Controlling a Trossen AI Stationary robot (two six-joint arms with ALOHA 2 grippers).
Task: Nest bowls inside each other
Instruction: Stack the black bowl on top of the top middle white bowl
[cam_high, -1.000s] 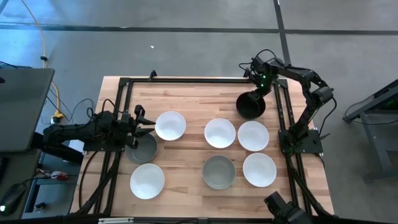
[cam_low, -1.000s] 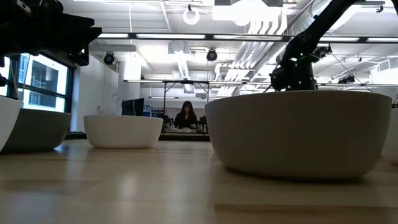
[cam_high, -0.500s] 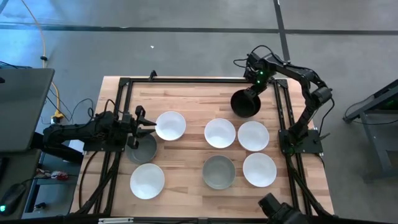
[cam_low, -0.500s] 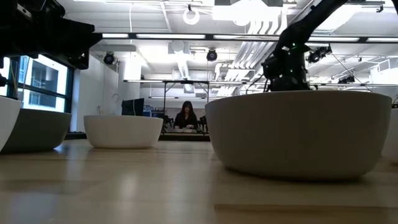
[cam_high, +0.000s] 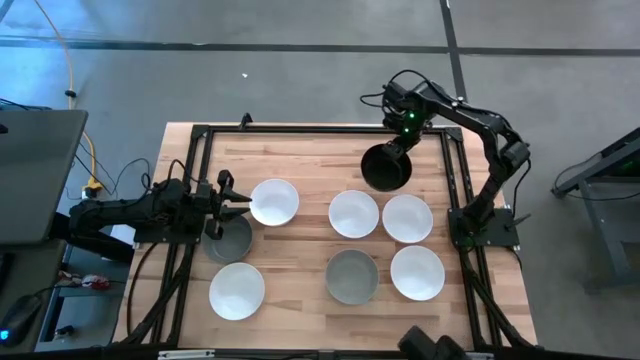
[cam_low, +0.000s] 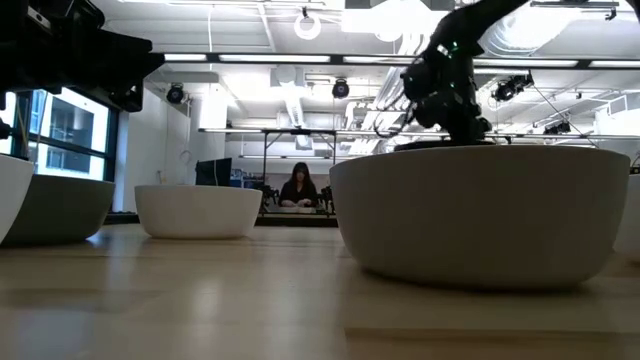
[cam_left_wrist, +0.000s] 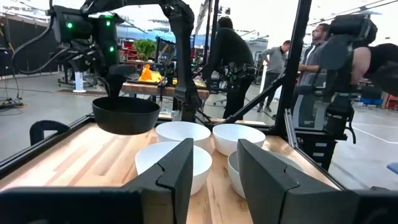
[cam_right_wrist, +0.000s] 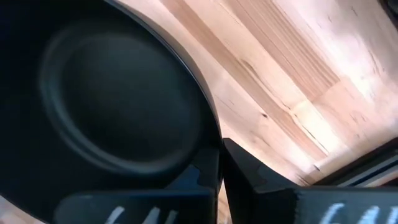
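Observation:
My right gripper (cam_high: 399, 147) is shut on the black bowl (cam_high: 385, 168) over the table's far part, to the far left of a white bowl (cam_high: 353, 213). The left wrist view shows that black bowl (cam_left_wrist: 126, 115) up in the air. Four more white bowls (cam_high: 273, 202) (cam_high: 407, 218) (cam_high: 417, 272) (cam_high: 237, 290) and two grey bowls (cam_high: 230, 240) (cam_high: 352, 276) stand on their bases on the wood. My left gripper (cam_high: 236, 200) is open at the table's left side, just left of a white bowl and above the left grey bowl's far rim; its fingers (cam_left_wrist: 180, 165) hold nothing. My right gripper pinches the black bowl's rim (cam_right_wrist: 210, 134), on the bowl's far right side, with one finger (cam_right_wrist: 202, 177) inside the bowl and the other finger (cam_right_wrist: 252, 171) outside. The fingers come from above, slanting down. The bowl hangs below them, lifted clear of the table, mouth up.
A black metal frame (cam_high: 200, 135) runs round the table's edges. Bare wood (cam_high: 300, 160) lies along the far side, left of the black bowl. In the low view the near grey bowl (cam_low: 480, 215) hides much of the table. People (cam_left_wrist: 233, 56) stand beyond the table.
My right gripper has carried the black bowl toward the table's left along the far side, keeping it shut in the same hold. The bowl now hangs to the far left of the white bowl instead of beside the right frame.

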